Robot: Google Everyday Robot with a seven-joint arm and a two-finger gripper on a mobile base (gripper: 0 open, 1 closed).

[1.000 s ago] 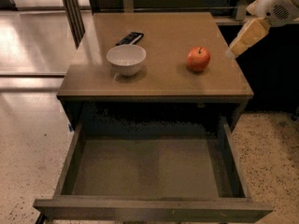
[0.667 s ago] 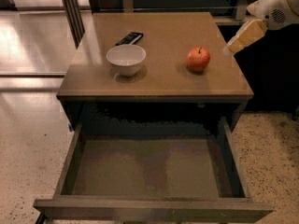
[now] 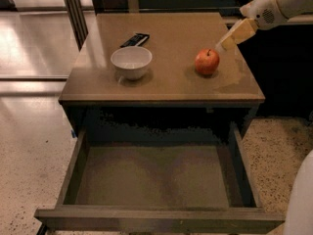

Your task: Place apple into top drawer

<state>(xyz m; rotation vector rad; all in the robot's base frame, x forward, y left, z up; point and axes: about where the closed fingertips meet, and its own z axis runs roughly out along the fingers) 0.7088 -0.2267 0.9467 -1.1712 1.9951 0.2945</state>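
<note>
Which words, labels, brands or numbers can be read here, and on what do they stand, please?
None can be read. The apple, white bowl, top drawer and cabinet top bear no lettering; any marks on the dark flat object behind the bowl are illegible.
The pincer, just above and right of the apple, shows none.

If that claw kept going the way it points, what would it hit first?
Most likely the apple: the gripper, at the picture's upper right, angles down toward it from close by. Depth is unclear, so it could meet the cabinet top instead.
</note>
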